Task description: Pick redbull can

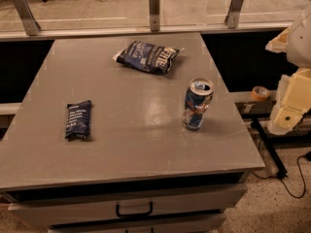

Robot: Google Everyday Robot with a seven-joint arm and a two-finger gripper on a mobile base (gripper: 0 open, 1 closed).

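The redbull can [197,104] stands upright on the right part of the grey table [131,144], not far from its right edge. It is slim, blue and silver with a red marking, dented in the middle, and has a silver top with a pull tab. My gripper [287,111] is at the end of the cream arm [297,38] at the right edge of the view. It hangs off the table, to the right of the can and well apart from it, and holds nothing.
A large dark blue snack bag [148,56] lies at the table's back centre. A small dark blue snack bag [78,119] lies at the left. A tape roll [261,92] sits on a ledge to the right. Glass railing posts [154,8] stand behind. Drawers [133,208] are below the front edge.
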